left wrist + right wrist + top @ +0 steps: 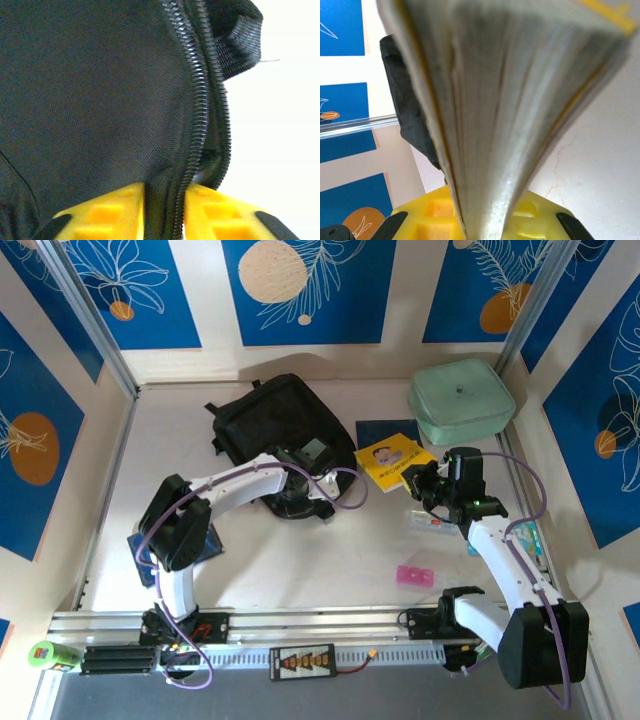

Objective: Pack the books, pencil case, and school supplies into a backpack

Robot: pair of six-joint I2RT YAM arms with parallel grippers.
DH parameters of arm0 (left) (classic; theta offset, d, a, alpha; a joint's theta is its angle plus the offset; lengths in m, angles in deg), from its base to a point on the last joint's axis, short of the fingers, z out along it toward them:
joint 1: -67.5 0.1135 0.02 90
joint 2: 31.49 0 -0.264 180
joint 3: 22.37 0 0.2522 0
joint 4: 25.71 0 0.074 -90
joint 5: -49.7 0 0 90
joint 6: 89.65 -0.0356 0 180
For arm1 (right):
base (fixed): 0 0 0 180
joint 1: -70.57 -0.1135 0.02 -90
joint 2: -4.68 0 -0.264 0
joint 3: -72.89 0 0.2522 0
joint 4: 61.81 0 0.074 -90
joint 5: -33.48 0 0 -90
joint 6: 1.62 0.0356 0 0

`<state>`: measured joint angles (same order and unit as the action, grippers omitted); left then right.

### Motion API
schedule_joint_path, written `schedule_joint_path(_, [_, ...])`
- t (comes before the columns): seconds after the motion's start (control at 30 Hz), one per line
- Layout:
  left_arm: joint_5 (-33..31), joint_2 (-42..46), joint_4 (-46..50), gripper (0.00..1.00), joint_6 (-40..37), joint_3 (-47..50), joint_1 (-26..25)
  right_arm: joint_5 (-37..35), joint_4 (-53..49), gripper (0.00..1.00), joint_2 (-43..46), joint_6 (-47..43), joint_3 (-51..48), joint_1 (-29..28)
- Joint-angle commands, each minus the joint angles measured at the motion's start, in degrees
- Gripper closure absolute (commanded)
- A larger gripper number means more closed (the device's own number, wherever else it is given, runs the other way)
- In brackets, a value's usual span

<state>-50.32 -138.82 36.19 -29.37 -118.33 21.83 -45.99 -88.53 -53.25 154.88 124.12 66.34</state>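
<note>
The left arm reaches from its base forward and to the right, elbow raised, wrist bent down onto the near edge of the backpack (270, 425). The left gripper (164, 217) is pinched nearly closed on the backpack's zip edge. A fold of black fabric and zip teeth runs up between its yellow fingers (105, 215), which press it from both sides.

The right arm stretches forward and leans left, towards the backpack's right side. The right gripper (479, 220) is clamped on the yellow paperback (392, 462), whose page edges rise from between the fingers in the wrist view. The book is held in the air just right of the backpack, its cartoon figure facing up. The cover's writing is too small to read.

The backpack lies flat on the table (330, 560); its inside cannot be seen. The thin navy book (380, 430) lies right of the backpack, partly under the paperback. The mint green case (462, 400) sits further right, lid closed. The clear packet (436, 523) and pink block (415, 575) lie near and right of the backpack. The blue book (208, 542) lies near and left of it, under the left arm.
</note>
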Motion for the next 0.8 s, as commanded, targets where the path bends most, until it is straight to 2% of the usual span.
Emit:
schedule_joint_path(0.0, [0.2,3.2,-1.0,0.81,-0.7,-1.0,-0.2,1.1,0.7,0.92,1.8,-1.0,0.8,0.7])
schedule_joint_path(0.13, [0.0,5.3,-0.4,0.93,0.1,-0.5,0.0,-2.0,-3.2,0.92,4.6,-3.4,1.8,2.7])
schedule_joint_path(0.27, [-1.0,8.8,-2.6,0.98,1.4,1.3,0.6,-2.8,-6.1,0.92,6.5,-5.4,2.9,4.4])
schedule_joint_path(0.37, [-1.9,12.7,-6.4,0.98,3.3,2.4,1.4,-1.7,-7.1,0.92,7.3,-6.4,3.4,4.8])
schedule_joint_path(0.5, [-5.3,19.6,-17.5,0.98,6.5,6.6,2.2,-0.7,-7.4,0.92,9.7,-7.1,3.2,4.1])
schedule_joint_path(0.6, [-6.7,23.0,-23.4,0.97,9.4,8.6,2.7,-1.5,-7.1,0.92,12.6,-6.9,2.7,2.6])
schedule_joint_path(0.77, [-7.1,25.1,-28.3,0.99,11.9,9.2,2.8,1.5,-3.4,0.92,12.9,-5.7,1.9,-1.9])
